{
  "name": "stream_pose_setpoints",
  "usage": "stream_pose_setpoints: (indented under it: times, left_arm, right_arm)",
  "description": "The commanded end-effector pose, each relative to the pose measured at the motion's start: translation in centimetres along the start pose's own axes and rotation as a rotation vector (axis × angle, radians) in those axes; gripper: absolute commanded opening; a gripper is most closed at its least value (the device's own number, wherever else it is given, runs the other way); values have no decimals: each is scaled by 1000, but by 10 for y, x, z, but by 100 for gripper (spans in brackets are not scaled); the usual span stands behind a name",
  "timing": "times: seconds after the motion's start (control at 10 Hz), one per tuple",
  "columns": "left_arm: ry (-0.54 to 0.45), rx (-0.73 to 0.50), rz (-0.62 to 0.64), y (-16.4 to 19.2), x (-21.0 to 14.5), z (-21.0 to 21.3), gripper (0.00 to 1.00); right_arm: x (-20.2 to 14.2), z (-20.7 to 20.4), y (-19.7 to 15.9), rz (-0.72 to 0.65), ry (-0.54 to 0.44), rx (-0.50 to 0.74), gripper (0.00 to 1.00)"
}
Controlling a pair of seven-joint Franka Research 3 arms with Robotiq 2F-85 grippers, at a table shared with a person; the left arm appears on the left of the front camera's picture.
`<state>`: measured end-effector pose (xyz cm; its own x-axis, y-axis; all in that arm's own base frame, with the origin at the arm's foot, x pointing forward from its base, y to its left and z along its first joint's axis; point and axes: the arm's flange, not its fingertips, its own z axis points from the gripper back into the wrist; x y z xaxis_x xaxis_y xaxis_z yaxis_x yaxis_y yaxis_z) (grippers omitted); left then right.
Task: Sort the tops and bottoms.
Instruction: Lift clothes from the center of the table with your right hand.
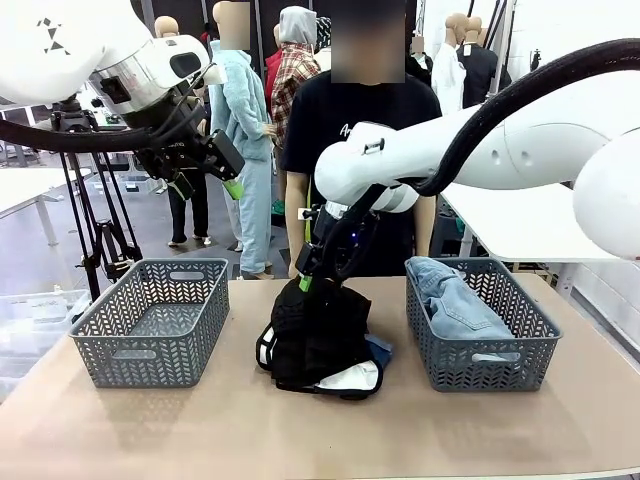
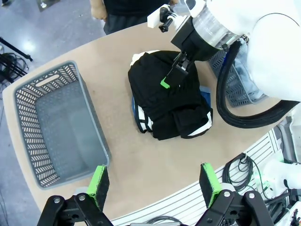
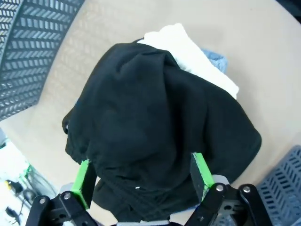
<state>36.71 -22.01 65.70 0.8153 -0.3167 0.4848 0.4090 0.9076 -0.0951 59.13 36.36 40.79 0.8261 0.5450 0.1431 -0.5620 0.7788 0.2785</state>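
The left arm [image 1: 60,40] and right arm [image 1: 520,150] were glossy white rounded shells trailing thick black cables [image 1: 520,93], the left one marked with small black triangles [image 1: 50,30], and the left gripper [image 2: 154,184] and right gripper [image 3: 141,178] were black with bright green pads [image 2: 99,181]

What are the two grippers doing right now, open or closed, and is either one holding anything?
Left gripper: open, holding nothing.
Right gripper: open, fingers on either side of the black top, not clamped on it.
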Motion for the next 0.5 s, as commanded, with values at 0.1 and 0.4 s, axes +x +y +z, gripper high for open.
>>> stream_pose_setpoints:
  times: [0.1, 0.4]
  left_arm:
    - [-5, 6, 1, 2, -1, 1, 100]
    - [-5, 6, 1, 2, -1, 1, 100]
  right_arm:
    - [11, -13, 0, -15, 59, -41, 100]
    - [6, -24, -2, -28, 94, -78, 82]
